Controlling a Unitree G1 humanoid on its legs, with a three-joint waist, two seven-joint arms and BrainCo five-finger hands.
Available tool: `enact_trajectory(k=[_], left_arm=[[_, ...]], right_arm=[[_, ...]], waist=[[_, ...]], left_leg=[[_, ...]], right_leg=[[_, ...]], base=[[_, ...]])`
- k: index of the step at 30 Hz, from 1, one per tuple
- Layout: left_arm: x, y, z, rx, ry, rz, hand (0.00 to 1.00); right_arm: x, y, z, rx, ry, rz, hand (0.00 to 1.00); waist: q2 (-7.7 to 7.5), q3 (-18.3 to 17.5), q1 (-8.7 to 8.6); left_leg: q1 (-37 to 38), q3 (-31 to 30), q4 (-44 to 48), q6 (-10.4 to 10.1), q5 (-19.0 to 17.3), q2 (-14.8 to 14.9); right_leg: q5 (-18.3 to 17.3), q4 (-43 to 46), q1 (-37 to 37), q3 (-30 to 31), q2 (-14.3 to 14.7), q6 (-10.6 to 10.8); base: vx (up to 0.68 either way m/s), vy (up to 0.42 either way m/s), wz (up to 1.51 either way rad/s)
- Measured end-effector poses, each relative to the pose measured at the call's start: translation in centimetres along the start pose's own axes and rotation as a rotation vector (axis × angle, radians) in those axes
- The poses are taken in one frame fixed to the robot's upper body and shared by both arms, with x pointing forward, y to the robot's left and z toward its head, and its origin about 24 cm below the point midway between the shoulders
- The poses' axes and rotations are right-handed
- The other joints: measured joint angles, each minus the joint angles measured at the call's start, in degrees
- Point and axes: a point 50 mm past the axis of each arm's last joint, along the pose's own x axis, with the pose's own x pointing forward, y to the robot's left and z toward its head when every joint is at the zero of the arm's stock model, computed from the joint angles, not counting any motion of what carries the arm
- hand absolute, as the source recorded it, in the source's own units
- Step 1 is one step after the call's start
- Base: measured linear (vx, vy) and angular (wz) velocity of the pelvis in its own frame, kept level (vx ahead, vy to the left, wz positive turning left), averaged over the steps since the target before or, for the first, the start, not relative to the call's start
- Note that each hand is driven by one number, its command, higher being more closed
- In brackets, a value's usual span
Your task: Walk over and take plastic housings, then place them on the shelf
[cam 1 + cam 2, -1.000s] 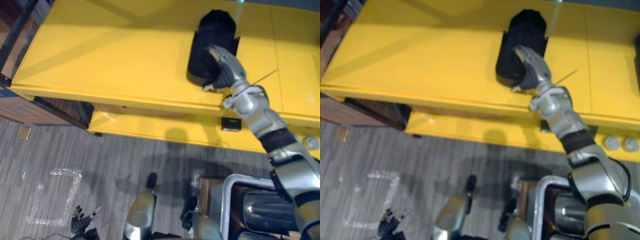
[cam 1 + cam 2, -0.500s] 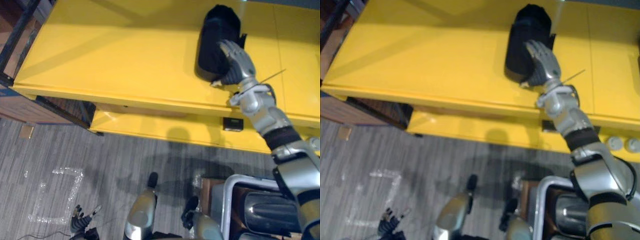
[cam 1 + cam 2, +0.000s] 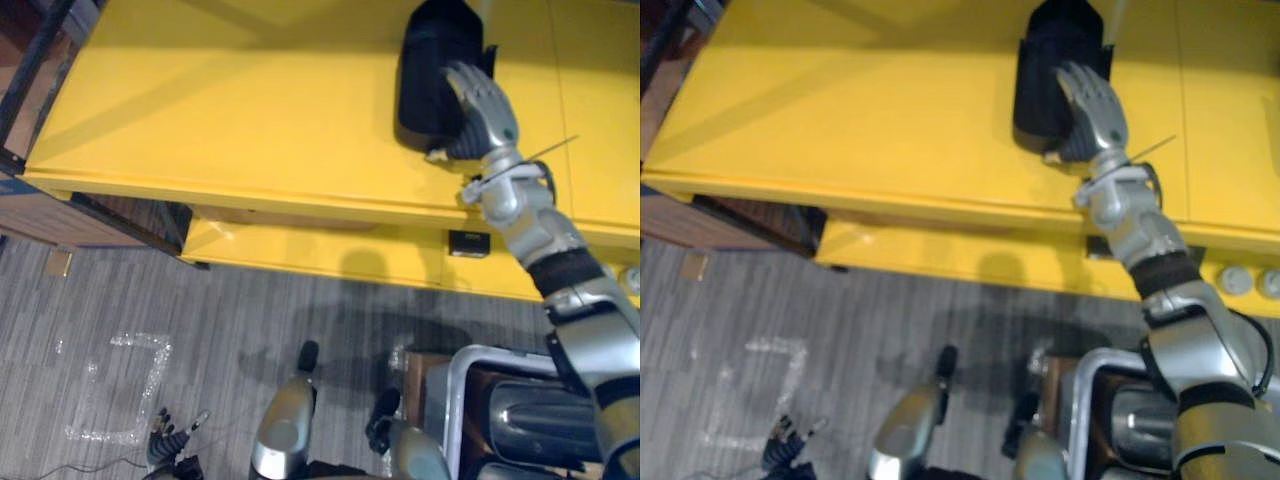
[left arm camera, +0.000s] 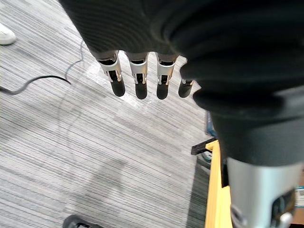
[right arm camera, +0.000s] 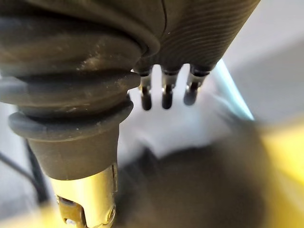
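Observation:
A black plastic housing (image 3: 432, 60) lies on the top of the yellow shelf (image 3: 230, 110), far back and to the right. My right hand (image 3: 483, 105) rests against its near end with straight fingers, open, nothing gripped. In the right wrist view the housing (image 5: 199, 190) shows as a dark mass under the fingertips (image 5: 166, 97). My left hand (image 3: 170, 445) hangs low by the floor at the lower left, and its fingers (image 4: 137, 80) are relaxed and hold nothing.
A lower yellow shelf level (image 3: 300, 250) juts out below the top, with a small black box (image 3: 468, 243) on it. A metal-framed cart (image 3: 470, 400) holding more dark housings (image 3: 545, 420) stands at the lower right. A taped square (image 3: 120, 390) marks the grey floor.
The housing has slid farther back on the shelf top, with my right hand moving forward behind it. The left hand has stayed low.

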Motion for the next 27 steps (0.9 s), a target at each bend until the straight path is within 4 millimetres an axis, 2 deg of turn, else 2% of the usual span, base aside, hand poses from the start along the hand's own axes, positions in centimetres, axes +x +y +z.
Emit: enact_trajectory(k=[3, 5, 7, 9, 11, 14, 17, 18, 20, 22, 23, 24, 25, 27], left_arm=[[0.0, 0.0, -0.1, -0.003, 0.002, 0.001, 0.0], [-0.1, 0.1, -0.2, -0.035, -0.009, 0.012, 0.0], [-0.1, 0.2, -0.5, -0.033, -0.005, 0.017, 0.0], [-0.2, 0.3, -0.6, -0.034, -0.01, 0.022, 0.0], [-0.3, 0.5, -1.1, -0.029, 0.002, 0.03, 0.0], [-0.5, 0.9, -1.9, -0.022, 0.034, 0.043, 0.0], [-0.9, 1.5, -2.2, -0.012, 0.017, 0.054, 0.0], [-1.0, 1.6, -2.2, -0.011, 0.011, 0.053, 0.0], [-1.0, 1.6, -2.0, 0.005, -0.022, 0.046, 0.0], [-0.9, 1.0, -0.5, -0.014, -0.117, 0.032, 0.0], [-0.9, 0.5, 0.6, -0.039, -0.175, 0.024, 0.0], [-0.9, -0.7, 2.8, -0.083, -0.277, 0.0, 0.0], [-0.9, -1.0, 3.4, -0.094, -0.307, -0.006, 0.0], [-1.3, -2.0, 7.0, -0.147, -0.475, -0.043, 0.0]], right_arm=[[1.4, -3.1, 4.4, 0.089, -0.188, -0.163, 0.0], [1.5, -4.9, 8.2, 0.294, -0.324, -0.226, 0.0], [1.8, -5.2, 9.9, 0.454, -0.357, -0.196, 0.0], [2.0, -4.7, 10.2, 0.513, -0.344, -0.144, 0.0], [2.3, -3.4, 10.3, 0.561, -0.314, -0.075, 0.0], [2.4, -1.8, 10.4, 0.586, -0.279, -0.009, 0.0], [2.3, -1.5, 10.7, 0.655, -0.272, 0.016, 0.0], [2.1, -1.3, 10.6, 0.673, -0.266, 0.028, 0.0], [0.3, -0.5, 10.2, 0.734, -0.228, 0.068, 0.0], [-2.8, 0.0, 9.3, 0.845, -0.133, 0.098, 0.0], [-3.9, -0.4, 8.4, 0.877, -0.085, 0.078, 0.0], [-5.8, -1.5, 6.2, 0.912, 0.024, 0.011, 0.0], [-6.3, -1.9, 5.5, 0.92, 0.054, -0.014, 0.0], [-9.8, -4.1, 2.0, 0.906, 0.213, -0.143, 0.0]], waist=[[-0.1, 0.0, -0.3], [-0.6, -0.1, -0.9], [-1.19, -0.2, -1.59], [-2.12, -0.6, -1.53], [-3.48, -1.3, -1.38], [-4.55, -2.0, -1.06], [-5.99, -3.3, -0.97], [-6.27, -3.8, -1.0], [-7.33, -5.9, -1.28], [-8.58, -7.9, -1.94], [-8.84, -8.5, -2.98], [-8.94, -9.6, -4.14], [-8.94, -9.9, -4.61], [-8.9, -11.6, -6.92]], left_leg=[[0.4, 0.9, -0.2, 0.0, 0.0, 0.1], [1.2, 1.1, -0.9, 0.0, 0.0, 0.1], [1.8, 1.1, -1.1, 0.0, 0.0, 0.1], [2.2, 1.0, -1.1, 0.0, 0.0, 0.0], [2.2, 0.9, -1.3, -0.2, 0.2, 0.0], [3.6, 0.6, -2.8, -0.3, 0.8, 0.0], [4.4, 0.8, -4.3, -0.2, 1.2, 0.0], [4.5, 0.9, -4.7, -0.2, 1.3, 0.0], [4.9, 1.2, -5.6, -0.5, 1.6, -0.1], [6.2, 3.3, -6.2, -0.3, 1.5, -0.1], [6.2, 3.6, -6.2, -0.2, 1.4, -0.1], [6.3, 4.4, -6.2, -0.1, 1.2, -0.2], [6.4, 4.6, -6.2, -0.1, 1.2, -0.2], [7.7, 7.4, -6.3, 0.3, 0.4, -0.1]], right_leg=[[0.0, 0.0, -0.1, 0.7, 0.0, 0.0], [0.0, 0.0, 0.1, 1.2, 0.0, 0.0], [0.0, -0.1, 0.6, 1.3, 0.0, 0.0], [0.0, -0.1, 1.1, 1.4, 0.1, 0.0], [0.0, -0.2, 1.2, 1.2, 0.1, 0.0], [0.0, -0.8, 2.5, 0.6, 0.1, 0.0], [0.1, -1.7, 2.9, 0.6, 0.1, 0.2], [0.2, -1.9, 3.0, 0.7, 0.2, 0.2], [0.4, -2.6, 3.1, 0.9, 0.1, 0.3], [1.1, -3.7, 3.3, 2.5, 0.1, 0.4], [1.3, -4.1, 3.4, 2.8, 0.1, 0.6], [1.9, -4.4, 3.2, 3.7, 0.1, 0.9], [2.0, -4.5, 3.2, 3.9, 0.1, 1.0], [3.1, -5.4, 3.2, 6.6, 0.0, 1.3]], base=[[0.03, -0.009, -0.12], [0.03, -0.004, -0.11], [0.0, -0.001, -0.06], [0.0, 0.0, 0.0], [-0.04, 0.0, 0.06], [-0.03, -0.008, 0.1], [0.0, -0.004, 0.01], [0.03, -0.003, -0.02], [0.06, 0.003, -0.11], [0.09, 0.014, -0.35], [0.05, 0.016, -0.34], [0.03, 0.018, -0.21], [0.01, 0.029, -0.37], [-0.01, 0.049, -0.57]])
